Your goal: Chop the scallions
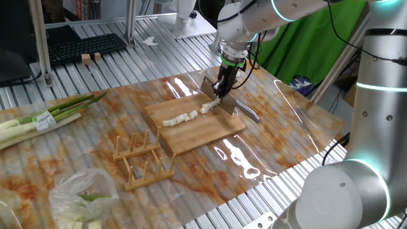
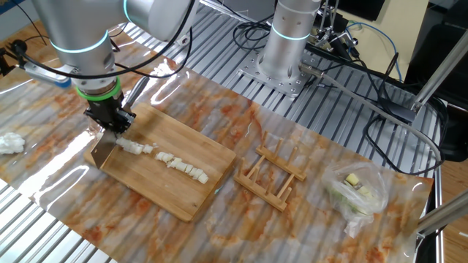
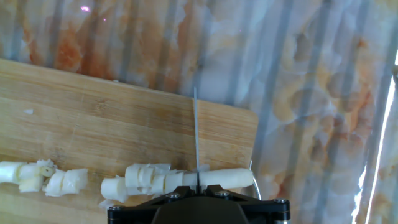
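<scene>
My fingers (image 1: pixel 224 86) are clenched on the knife (image 1: pixel 216 97); the scallions (image 3: pixel 186 179) look soft, light, prone to rolling under the blade.

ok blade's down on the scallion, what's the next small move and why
Probably lift the knife and shift it toward the uncut end. The gripper holds the blade down across the scallions on the wooden board; one side is already in segments, the other remains a whole stub.
</scene>
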